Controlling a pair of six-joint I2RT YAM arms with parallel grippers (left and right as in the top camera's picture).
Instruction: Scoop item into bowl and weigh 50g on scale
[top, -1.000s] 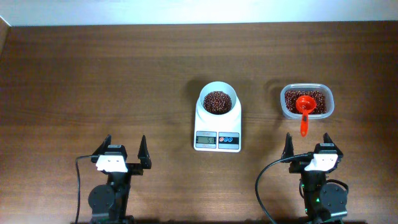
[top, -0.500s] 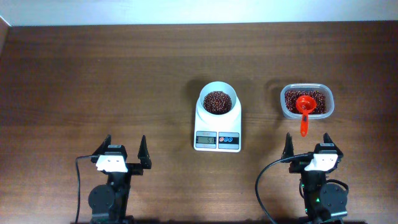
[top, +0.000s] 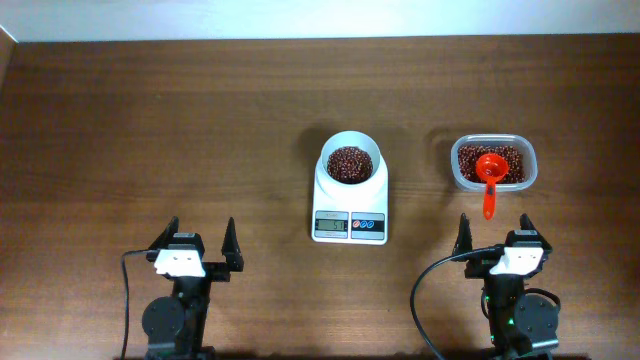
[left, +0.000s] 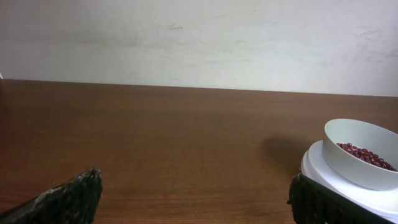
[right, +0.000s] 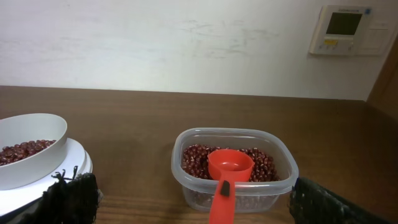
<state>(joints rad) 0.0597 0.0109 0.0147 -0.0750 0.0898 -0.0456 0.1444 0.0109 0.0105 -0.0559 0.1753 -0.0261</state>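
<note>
I am holding my left gripper (top: 200, 237) and my right gripper (top: 494, 231) wide open at the near edge of the table (top: 150, 120), both empty and well apart from everything else. In the left wrist view I am seeing only bare wood between my fingers.

Just beyond my right gripper, the red scoop (top: 488, 180) is lying in the clear tub (top: 531, 170) of beans (top: 510, 160). Its cup is resting mouth up on the beans. Its handle is sticking out over the tub's near rim and pointing straight at my right gripper, so its long axis is running near to far.

Further left, at the middle of the table, the bowl (top: 326, 160) is sitting on the far end of the scale (top: 350, 202). The scale's long axis is also running near to far, with its display (top: 331, 226) facing me.

The bowl is already holding a good layer of beans, so I am judging the scooping to be well along, perhaps finished. I am not managing to read the display at this size, so I cannot tell whether the weight is at 50g. What is left, as I see it, is reading that figure and adding or removing beans if needed.
</note>
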